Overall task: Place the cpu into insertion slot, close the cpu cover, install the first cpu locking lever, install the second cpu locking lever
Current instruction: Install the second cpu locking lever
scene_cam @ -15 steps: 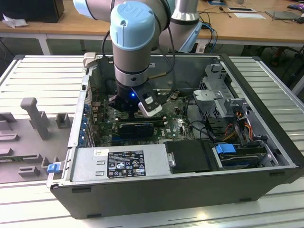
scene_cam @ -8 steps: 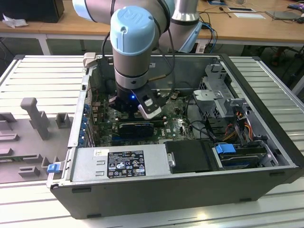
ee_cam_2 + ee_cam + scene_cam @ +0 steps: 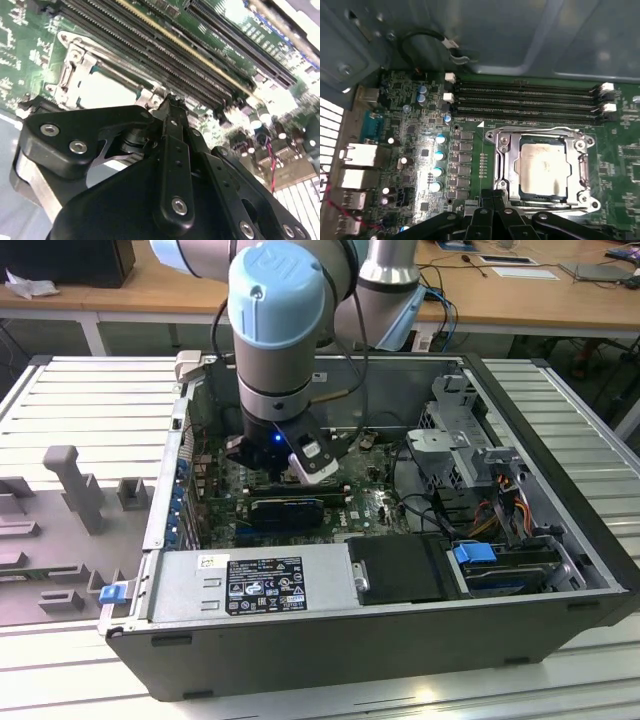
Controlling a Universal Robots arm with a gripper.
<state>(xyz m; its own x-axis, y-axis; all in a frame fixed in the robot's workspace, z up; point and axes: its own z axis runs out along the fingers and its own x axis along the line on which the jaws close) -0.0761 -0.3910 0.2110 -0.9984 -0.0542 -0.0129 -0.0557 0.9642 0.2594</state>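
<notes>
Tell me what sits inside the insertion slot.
In the first wrist view the cpu lies in the insertion slot, its pale metal face showing through the cpu cover closed over it. The gripper hides the slot's near edge.

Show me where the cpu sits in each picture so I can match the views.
Exterior view: I cannot make it out; the arm hangs over that part of the green board.
First wrist view: cpu lies in the insertion slot, framed by the closed cpu cover.
Second wrist view: pale square behind the gripper.
Shared landmark: the long memory slots beside it.
</notes>
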